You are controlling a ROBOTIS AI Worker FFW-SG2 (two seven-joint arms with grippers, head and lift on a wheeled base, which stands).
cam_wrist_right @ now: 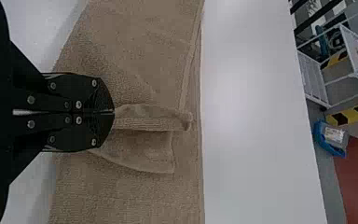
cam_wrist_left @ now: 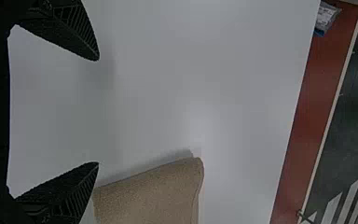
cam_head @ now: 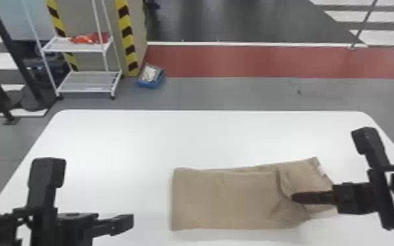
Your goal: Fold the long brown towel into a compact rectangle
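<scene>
- Grippers, two. Left gripper [cam_head: 127,223]: fingers spread wide with nothing between them, over the table's near left part, to the left of the towel. Right gripper [cam_head: 295,198]: fingers pressed together on a gathered fold of the towel, toward its right end.
- Towel, brown, one. Lies on the near part of the table, mostly right of the middle [cam_head: 219,199]; folded in layers, left end squared, upper layer bunched at the right gripper, a lower layer running out beneath and past it to the right.
- Table, white, one [cam_head: 173,140]. Smooth top, rounded far corners.
- Trolley, white, one, beyond the table at the left [cam_head: 86,82]. Two shelves visible; red articles on the upper one [cam_head: 90,38], number not discernible.
- Blue bin, one, on the floor beside the trolley [cam_head: 148,85]; pale contents within.
- Striped bands, yellow and black, two: one behind the trolley [cam_head: 55,16], one to its right [cam_head: 128,36].
- Floor: grey beyond the table [cam_head: 222,93], then a red strip [cam_head: 239,62], a thin white line, and a dark, glossy area [cam_head: 239,21].
</scene>
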